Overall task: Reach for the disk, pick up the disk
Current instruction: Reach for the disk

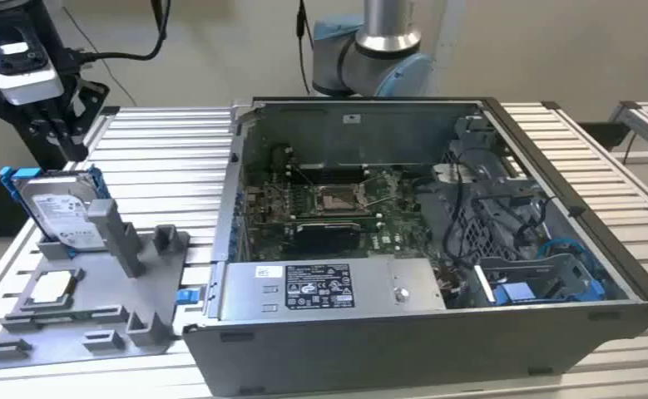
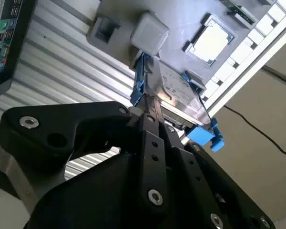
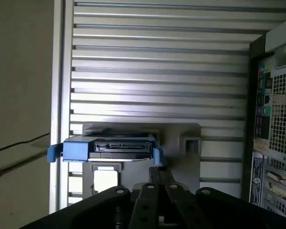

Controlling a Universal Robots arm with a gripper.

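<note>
slatted table (image 1: 168, 137), pincer (image 1: 66, 137) near upright disk (image 1: 63, 212)

The tool (image 1: 61, 133) hovers above the disk (image 1: 61, 211) (upright in its grey stand (image 1: 101, 287))

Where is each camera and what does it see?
Exterior view: off the arm, looking down at the open computer, disk and end effector.
First wrist view: on the wrist, past the end effector onto the disk, edge-on.
Second wrist view: on the wrist, past the end effector onto the disk, label side.
All three share the disk.
</note>
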